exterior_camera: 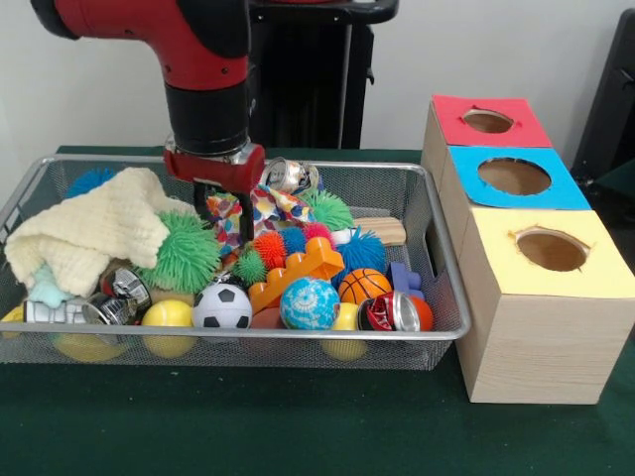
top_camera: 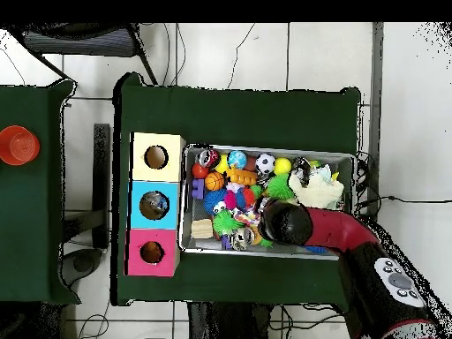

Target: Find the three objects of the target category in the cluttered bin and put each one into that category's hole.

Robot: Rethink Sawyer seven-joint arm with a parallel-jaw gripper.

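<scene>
The gripper [exterior_camera: 220, 203] reaches down into the cluttered bin [exterior_camera: 448, 297], its red mount sitting low over the heap; its tips sink among the toys, spread wide, though whether they have closed on anything cannot be told. Right at the tips lies a patterned cloth [exterior_camera: 260, 211] in many colours, and touching it on the picture's left is a green spiky ball [exterior_camera: 184, 253]. Beyond that ball, farther to the picture's left, a cream knitted cloth [exterior_camera: 89, 226] is bunched against the bin's end. Just to the picture's right of the gripper's mount a shiny metal can [exterior_camera: 288, 176] rests near the back wall. Nearer the camera than the gripper sit an orange toy brick [exterior_camera: 298, 275], a small soccer ball [exterior_camera: 221, 305] and a blue patterned ball [exterior_camera: 309, 302] (all well apart from the tips). Beside the bin stand three wooden boxes, topped red [exterior_camera: 486, 121], blue [exterior_camera: 514, 177] and yellow [exterior_camera: 551, 253]. In the overhead view the arm [top_camera: 327, 229] covers one corner of the bin [top_camera: 184, 199].
</scene>
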